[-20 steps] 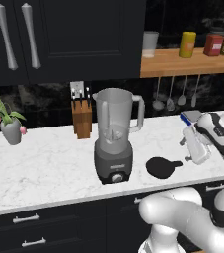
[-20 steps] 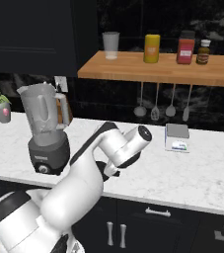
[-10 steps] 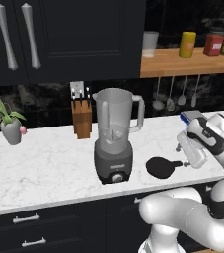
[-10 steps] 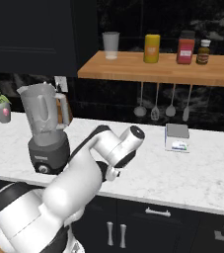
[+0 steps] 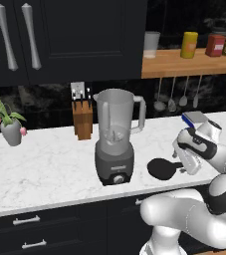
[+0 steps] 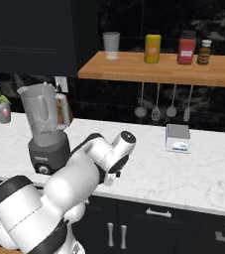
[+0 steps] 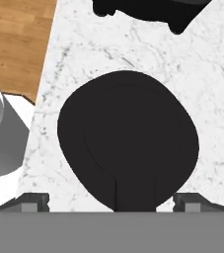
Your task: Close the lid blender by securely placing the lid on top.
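1. We count one lid (image 5: 162, 168), a flat black disc lying on the white marble desk (image 5: 50, 164), and one blender (image 5: 115, 137), its grey jar standing upright on its dark base with the mouth uncovered.
2. The lid rests just to the right of the blender's base, near the desk's front edge, apart from the base.
3. In the hand view the lid (image 7: 128, 138) sits between the two fingertips (image 7: 32, 200), its tab pointing toward the camera.
4. We see one claw (image 5: 180, 160), spread wide and holding nothing, poised just beside and above the lid's right edge.
5. The arm rises from the lower right of the left base view, elbow bent, wrist turned down toward the desk.
6. Around it we count one wooden knife block (image 5: 82, 116) behind the blender on its left, one potted plant (image 5: 7, 122) at the far left, and one small scale (image 6: 178, 137) to the right.
7. On the wooden shelf (image 6: 153, 69) stand four containers, and four utensils (image 6: 156, 104) hang beneath it.
8. Nothing lies between claw and lid.
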You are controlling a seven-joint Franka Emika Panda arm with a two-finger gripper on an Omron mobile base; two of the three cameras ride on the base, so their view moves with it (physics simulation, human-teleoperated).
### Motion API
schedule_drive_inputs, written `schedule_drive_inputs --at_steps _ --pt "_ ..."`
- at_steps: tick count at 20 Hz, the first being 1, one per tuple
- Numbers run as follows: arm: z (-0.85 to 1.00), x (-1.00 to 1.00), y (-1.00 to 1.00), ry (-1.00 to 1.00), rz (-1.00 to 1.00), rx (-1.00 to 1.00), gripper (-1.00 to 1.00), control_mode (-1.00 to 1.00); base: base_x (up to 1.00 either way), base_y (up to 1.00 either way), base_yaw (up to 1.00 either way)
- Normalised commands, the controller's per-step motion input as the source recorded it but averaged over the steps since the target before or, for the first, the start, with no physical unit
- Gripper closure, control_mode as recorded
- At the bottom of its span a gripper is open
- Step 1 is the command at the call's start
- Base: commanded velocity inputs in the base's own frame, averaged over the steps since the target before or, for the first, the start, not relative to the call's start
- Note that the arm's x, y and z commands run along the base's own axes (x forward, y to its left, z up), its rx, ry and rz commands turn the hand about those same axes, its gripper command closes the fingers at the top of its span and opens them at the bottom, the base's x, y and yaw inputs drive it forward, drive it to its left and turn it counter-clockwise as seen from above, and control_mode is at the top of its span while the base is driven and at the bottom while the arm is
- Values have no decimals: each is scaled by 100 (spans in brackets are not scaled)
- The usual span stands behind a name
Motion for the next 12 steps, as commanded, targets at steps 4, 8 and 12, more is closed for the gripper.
schedule_drive_inputs --at_steps 4,8,12 --pt "-37 13 0 0 0 -3 -100 -100 0 0 0" --pt "-36 22 0 0 0 -4 -100 -100 0 0 0" --pt "-24 29 0 0 0 -2 -100 -100 0 0 0"
